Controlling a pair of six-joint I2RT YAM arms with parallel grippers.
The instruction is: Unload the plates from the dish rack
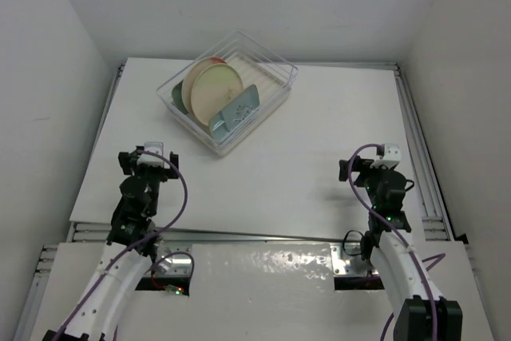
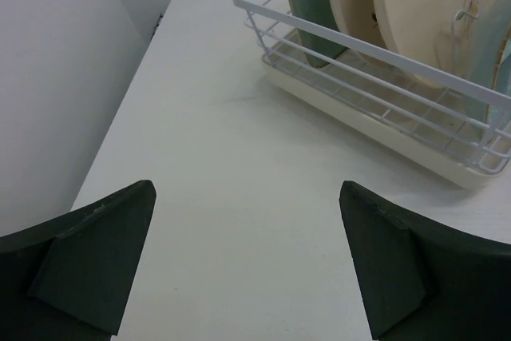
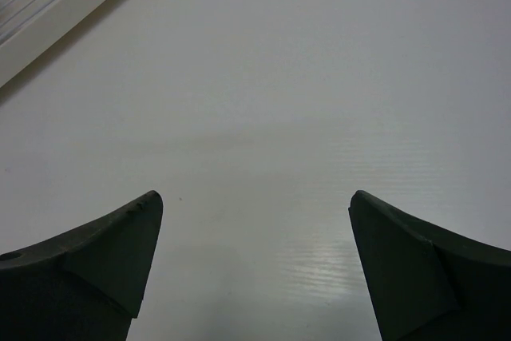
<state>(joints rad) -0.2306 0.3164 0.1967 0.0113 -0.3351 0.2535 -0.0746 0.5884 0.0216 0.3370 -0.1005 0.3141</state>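
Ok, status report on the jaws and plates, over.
Both jaws open, empty. Plates upright in rack, none unloaded yet. Nothing blocking the rack.

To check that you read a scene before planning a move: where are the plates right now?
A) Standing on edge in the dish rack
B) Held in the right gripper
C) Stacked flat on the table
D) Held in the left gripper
A: the plates stand on edge inside the dish rack, while the left gripper and right gripper are open and empty.
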